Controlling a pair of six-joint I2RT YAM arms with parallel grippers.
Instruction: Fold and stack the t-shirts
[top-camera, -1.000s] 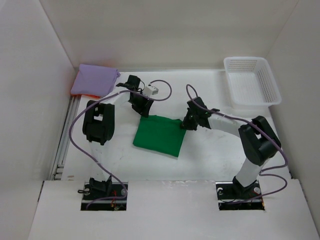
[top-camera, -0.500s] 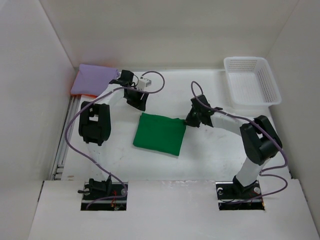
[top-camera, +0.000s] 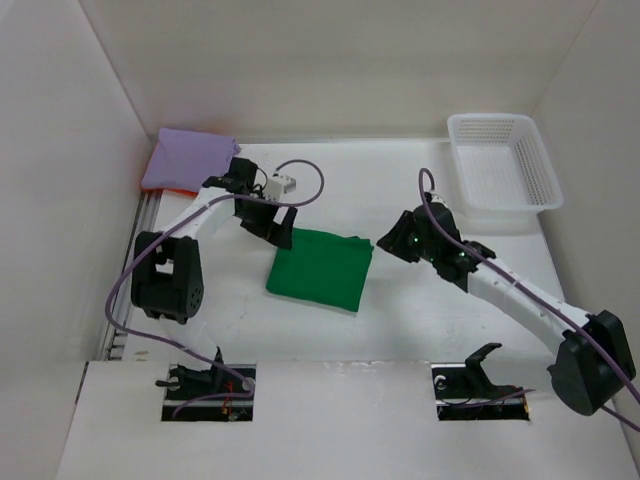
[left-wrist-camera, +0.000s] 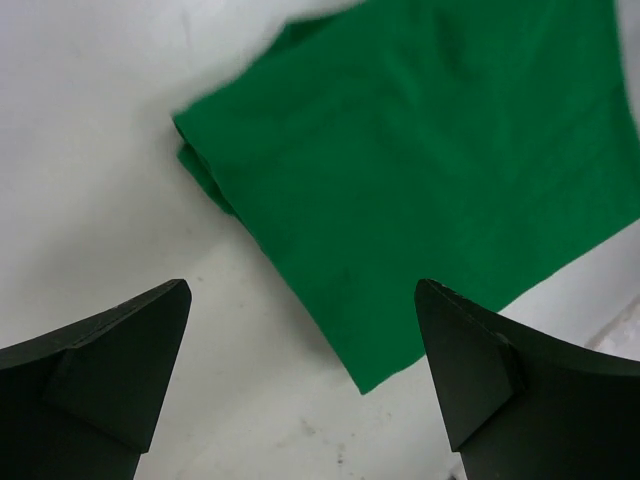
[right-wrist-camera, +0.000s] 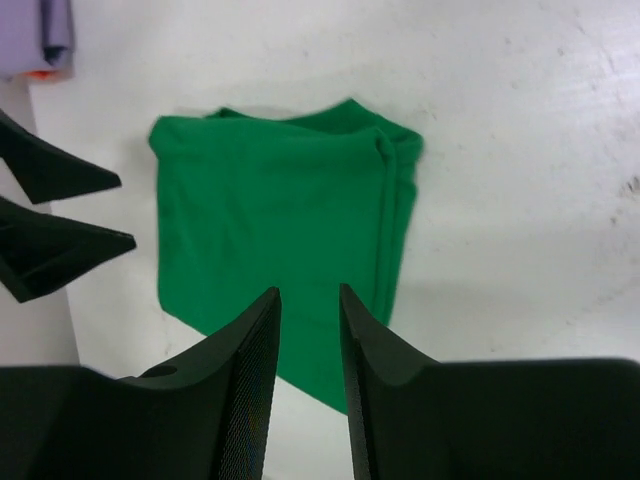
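The green t-shirt (top-camera: 320, 268) lies folded into a flat rectangle mid-table, also in the left wrist view (left-wrist-camera: 430, 150) and the right wrist view (right-wrist-camera: 270, 220). My left gripper (top-camera: 278, 232) hovers at its far left corner, wide open and empty (left-wrist-camera: 303, 290). To the shirt's right, clear of its far corner, my right gripper (top-camera: 393, 243) is open by a narrow gap with nothing between its fingers (right-wrist-camera: 309, 292). The lavender t-shirt (top-camera: 188, 158) lies folded at the far left on the orange t-shirt (top-camera: 175, 190), of which only a strip shows.
A white lattice basket (top-camera: 500, 160) stands at the far right corner. White walls close the table in on three sides. A metal rail (top-camera: 135, 270) runs along the left edge. The left gripper's black fingers (right-wrist-camera: 60, 215) show at the left of the right wrist view.
Both grippers have let go of the green shirt's far edge and opened. The right arm has drawn back to the right. The left gripper rose, then came back over the far left corner.
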